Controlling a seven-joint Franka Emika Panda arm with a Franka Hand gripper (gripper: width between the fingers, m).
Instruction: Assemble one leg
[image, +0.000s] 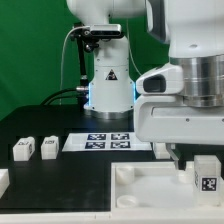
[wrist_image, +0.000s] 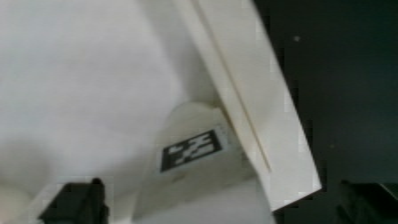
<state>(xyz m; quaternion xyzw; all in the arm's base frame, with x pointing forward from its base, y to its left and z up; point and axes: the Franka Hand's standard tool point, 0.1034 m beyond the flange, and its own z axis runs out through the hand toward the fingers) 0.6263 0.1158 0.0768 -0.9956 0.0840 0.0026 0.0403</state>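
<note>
- The leg (image: 206, 173) stands upright at the tray's (image: 140, 190) corner on the exterior view's right, under the gripper (wrist_image: 231, 205).
- The fingers (wrist_image: 75, 200) stand spread, either side of the leg (wrist_image: 199, 150); contact unclear.
- Probably light, stiff, smooth plastic; grip its flat sides.
- The tray rim sits close; open room lies above.

white leg (image: 206, 172), black-and-white tag (image: 208, 182)

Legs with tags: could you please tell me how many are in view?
3: two legs lie at the exterior view's left, one leg stands on the white tray part under the gripper. Others may be hidden.
</note>
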